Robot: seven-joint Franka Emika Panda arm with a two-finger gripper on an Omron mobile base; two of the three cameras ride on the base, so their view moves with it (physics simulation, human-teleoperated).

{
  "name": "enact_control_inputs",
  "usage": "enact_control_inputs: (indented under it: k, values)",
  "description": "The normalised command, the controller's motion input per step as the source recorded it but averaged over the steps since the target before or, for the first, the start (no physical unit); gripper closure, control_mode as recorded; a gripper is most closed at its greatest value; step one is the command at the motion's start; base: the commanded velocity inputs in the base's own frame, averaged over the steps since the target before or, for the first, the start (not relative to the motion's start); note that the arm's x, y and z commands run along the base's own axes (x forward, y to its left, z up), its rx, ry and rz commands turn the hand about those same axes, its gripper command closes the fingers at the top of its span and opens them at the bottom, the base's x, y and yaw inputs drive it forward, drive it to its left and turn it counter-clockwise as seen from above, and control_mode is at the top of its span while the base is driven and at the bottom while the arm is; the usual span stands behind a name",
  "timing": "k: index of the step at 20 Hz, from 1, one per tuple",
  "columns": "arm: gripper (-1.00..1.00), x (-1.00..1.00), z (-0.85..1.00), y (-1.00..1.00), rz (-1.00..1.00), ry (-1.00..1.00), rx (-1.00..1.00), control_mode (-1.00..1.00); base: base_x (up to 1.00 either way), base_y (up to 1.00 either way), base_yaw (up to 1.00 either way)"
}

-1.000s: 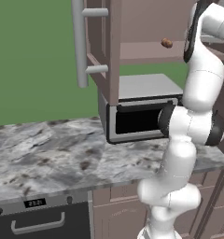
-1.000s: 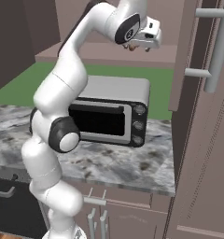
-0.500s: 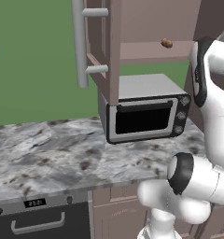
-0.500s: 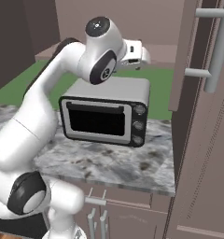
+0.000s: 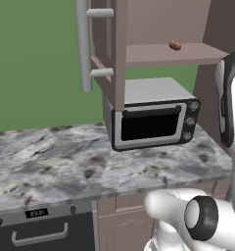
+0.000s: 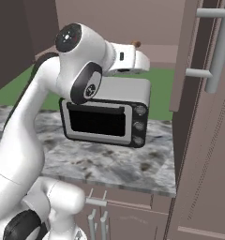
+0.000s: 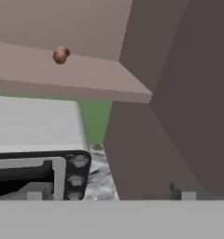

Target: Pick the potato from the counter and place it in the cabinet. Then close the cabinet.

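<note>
With the small orange-brown speckled potato (image 5: 175,45) resting on the mauve-brown wooden cabinet's (image 5: 153,24) inner shelf above the silver toaster oven (image 5: 153,117), our wide-open, empty pincer (image 7: 109,193) must next swing the doors shut.

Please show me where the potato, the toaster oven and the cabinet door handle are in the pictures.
potato (image 5: 175,45): left base view, middle of it, on the cabinet shelf.
toaster oven (image 5: 151,123): left base view, its black window.
cabinet door handle (image 5: 82,46): left base view, middle of the grey vertical bar.
</note>
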Motion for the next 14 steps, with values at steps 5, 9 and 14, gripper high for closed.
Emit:
enact_control_inputs:
  k: [5, 9, 14]
  values:
    - [-1.00, -1.00, 0.65, -0.39, -0.21, 0.25, 0.33, -1.00, 0.00, 0.00, 0.00]
    - [-1.00, -0.93, 0.04, -0.52, -0.21, 0.16, 0.48, -1.00, 0.00, 0.00, 0.00]
    - [-1.00, -0.93, -0.12, -0.39, -0.14, -0.09, 0.56, -1.00, 0.00, 0.00, 0.00]
